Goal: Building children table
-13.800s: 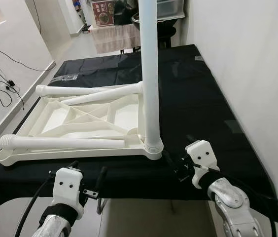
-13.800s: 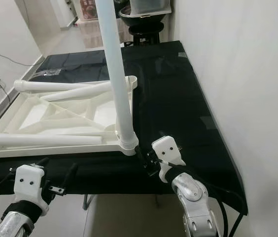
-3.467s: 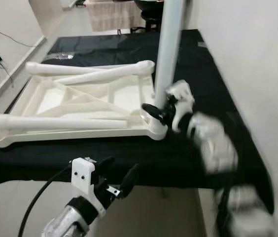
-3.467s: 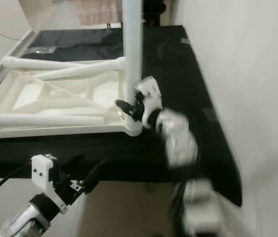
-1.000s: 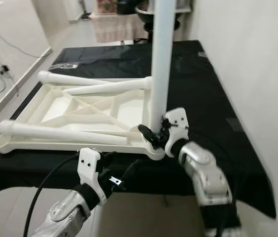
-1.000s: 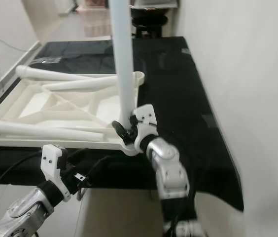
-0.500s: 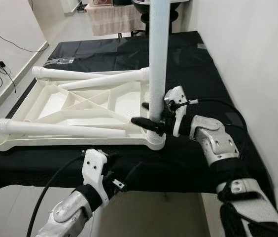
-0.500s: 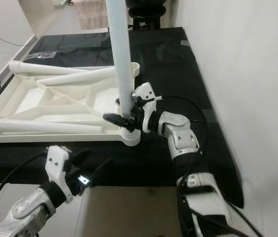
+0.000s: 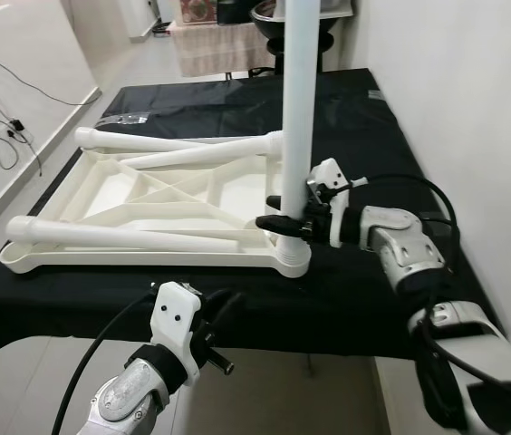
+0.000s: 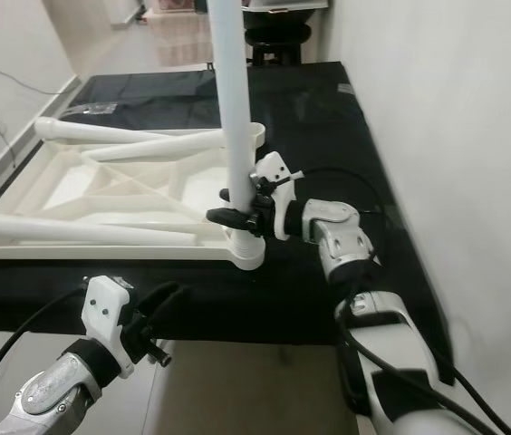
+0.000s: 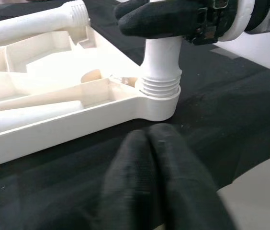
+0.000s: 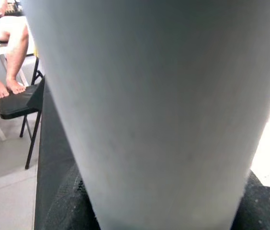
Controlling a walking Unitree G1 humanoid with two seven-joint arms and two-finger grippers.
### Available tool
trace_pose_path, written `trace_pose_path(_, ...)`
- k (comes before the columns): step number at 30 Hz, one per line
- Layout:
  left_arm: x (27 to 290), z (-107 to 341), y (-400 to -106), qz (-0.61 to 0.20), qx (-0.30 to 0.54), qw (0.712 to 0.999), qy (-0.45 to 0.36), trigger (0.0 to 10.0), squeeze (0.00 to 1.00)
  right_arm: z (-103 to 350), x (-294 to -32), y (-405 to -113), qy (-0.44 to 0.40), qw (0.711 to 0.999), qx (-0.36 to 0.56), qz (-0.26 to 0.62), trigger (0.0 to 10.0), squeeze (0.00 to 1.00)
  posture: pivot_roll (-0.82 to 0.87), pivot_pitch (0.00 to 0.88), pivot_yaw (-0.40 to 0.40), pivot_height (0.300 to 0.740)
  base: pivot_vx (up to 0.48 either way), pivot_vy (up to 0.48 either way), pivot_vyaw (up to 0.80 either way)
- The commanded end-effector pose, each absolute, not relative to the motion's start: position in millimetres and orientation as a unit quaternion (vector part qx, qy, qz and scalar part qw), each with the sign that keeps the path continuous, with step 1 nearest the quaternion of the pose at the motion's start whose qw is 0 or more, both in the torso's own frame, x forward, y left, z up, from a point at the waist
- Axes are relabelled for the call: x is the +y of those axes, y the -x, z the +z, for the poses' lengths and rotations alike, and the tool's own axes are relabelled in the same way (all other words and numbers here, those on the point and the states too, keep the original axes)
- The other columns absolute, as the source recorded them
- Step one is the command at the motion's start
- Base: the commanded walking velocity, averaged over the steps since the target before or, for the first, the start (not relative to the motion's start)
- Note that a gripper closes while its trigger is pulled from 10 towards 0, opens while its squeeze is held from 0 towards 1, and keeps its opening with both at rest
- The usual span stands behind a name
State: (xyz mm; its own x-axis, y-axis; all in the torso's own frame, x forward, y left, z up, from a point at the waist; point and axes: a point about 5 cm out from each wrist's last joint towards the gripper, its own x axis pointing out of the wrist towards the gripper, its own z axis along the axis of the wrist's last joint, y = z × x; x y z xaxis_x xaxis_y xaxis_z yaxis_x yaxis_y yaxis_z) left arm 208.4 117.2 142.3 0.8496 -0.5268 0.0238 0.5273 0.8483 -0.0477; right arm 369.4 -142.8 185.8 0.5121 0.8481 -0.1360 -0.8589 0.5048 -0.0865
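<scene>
We find a white plastic tabletop (image 9: 138, 227) lying upside down on a black cloth (image 9: 355, 145) that covers a long bench beside a white wall (image 9: 473, 109). One white leg (image 9: 296, 118) stands upright in the tabletop's near right corner socket, its threaded collar seated at the rim as the left wrist view shows. Three loose legs lie across the underside: one (image 9: 129, 237) along the near edge, two (image 9: 183, 149) toward the far edge, meeting near the far right corner. The right gripper (image 9: 284, 214) reaches in from the right and is clamped around the upright leg low down, just above the socket; we see one black finger (image 9: 274, 222) wrapped across the front of the leg and the other behind it, both pressed to it. In the right wrist view the leg stands very close between the black pads (image 12: 257, 201). The left gripper (image 9: 215, 313) is at table height by the near edge of the bench, apart from the tabletop; its two fingers (image 11: 159, 177) lie pressed together with nothing between them. In the right wrist view we note a person's bare feet (image 12: 5, 86) by a black chair (image 12: 17, 103) on a pale floor. Cables (image 9: 2, 118) trail along the left wall.
</scene>
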Motion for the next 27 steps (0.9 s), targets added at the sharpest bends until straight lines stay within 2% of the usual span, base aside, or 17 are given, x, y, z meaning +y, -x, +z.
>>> trace_pose_path(1,118.9,140.1,-206.7,-0.271,-0.003,0.962,0.024,10.0,0.00,159.2,-141.4,-361.5,0.086,0.890,0.088,0.438,0.0,0.00,-0.05,0.062,0.048,0.740,0.000,0.000,0.00)
trace_pose_path(2,118.9,140.1,-206.7,-0.271,-0.003,0.962,0.024,10.0,0.00,159.2,-141.4,-361.5,0.086,0.890,0.088,0.438,0.0,0.00,-0.05,0.062,0.048,0.740,0.000,0.000,0.00)
trace_pose_path(3,120.6,140.7,-206.1,-0.267,-0.006,0.963,0.023,10.0,0.00,150.3,-134.4,-352.9,0.030,0.958,0.085,0.271,0.0,0.00,-0.05,0.081,0.052,0.740,0.000,0.000,0.00)
trace_pose_path(5,123.7,142.3,-207.1,-0.260,-0.013,0.965,0.025,10.0,0.00,129.6,-118.6,-302.2,0.019,0.982,0.100,0.159,0.0,0.00,-0.06,0.091,0.061,0.740,0.000,0.000,0.00)
trace_pose_path(10,123.8,141.6,-208.4,-0.257,-0.015,0.966,0.022,10.0,0.00,125.2,-96.8,-288.6,0.060,0.968,0.083,0.228,0.0,0.00,-0.08,0.087,0.069,0.740,0.000,0.000,0.00)
trace_pose_path(14,122.0,140.8,-209.6,-0.258,-0.013,0.966,0.010,10.0,0.00,131.5,-94.5,-313.5,0.058,0.972,0.077,0.214,0.0,0.00,-0.04,0.088,0.057,0.740,0.000,0.000,0.00)
trace_pose_path(15,122.6,140.7,-210.2,-0.254,-0.014,0.967,0.010,10.0,0.00,133.9,-92.0,-317.2,0.057,0.972,0.082,0.212,10.0,0.00,-0.05,0.088,0.060,0.740,0.000,0.000,0.00)
trace_pose_path(19,122.9,140.9,-211.6,-0.249,-0.016,0.968,0.011,10.0,0.00,143.7,-87.6,-320.8,0.063,0.970,0.075,0.224,10.0,0.00,-0.05,0.087,0.060,0.740,0.000,0.000,0.00)
trace_pose_path(20,122.3,141.1,-212.3,-0.252,-0.017,0.968,0.012,10.0,0.00,150.3,-86.9,-325.3,0.053,0.967,0.064,0.241,10.0,1.00,-0.05,0.091,0.061,0.740,0.000,0.000,0.00)
trace_pose_path(24,121.2,141.3,-213.8,-0.256,-0.018,0.966,0.016,10.0,0.00,163.1,-89.0,-338.2,0.037,0.963,0.041,0.265,10.0,1.00,-0.06,0.087,0.066,0.740,0.000,0.000,0.00)
trace_pose_path(25,120.8,141.4,-214.4,-0.258,-0.018,0.966,0.018,10.0,0.00,170.1,-87.7,-345.2,0.027,0.950,0.029,0.311,10.0,1.00,-0.05,0.088,0.070,0.740,0.000,0.000,0.00)
trace_pose_path(26,120.2,141.4,-214.9,-0.259,-0.018,0.965,0.021,10.0,0.00,175.5,-87.4,-351.5,0.027,0.934,0.022,0.354,10.0,0.00,-0.05,0.085,0.069,0.740,0.000,0.000,0.00)
trace_pose_path(27,120.2,141.4,-214.9,-0.259,-0.018,0.965,0.021,10.0,0.00,175.5,-87.4,-351.5,0.027,0.934,0.022,0.354,10.0,0.00,-0.05,0.085,0.069,0.740,0.000,0.000,0.00)
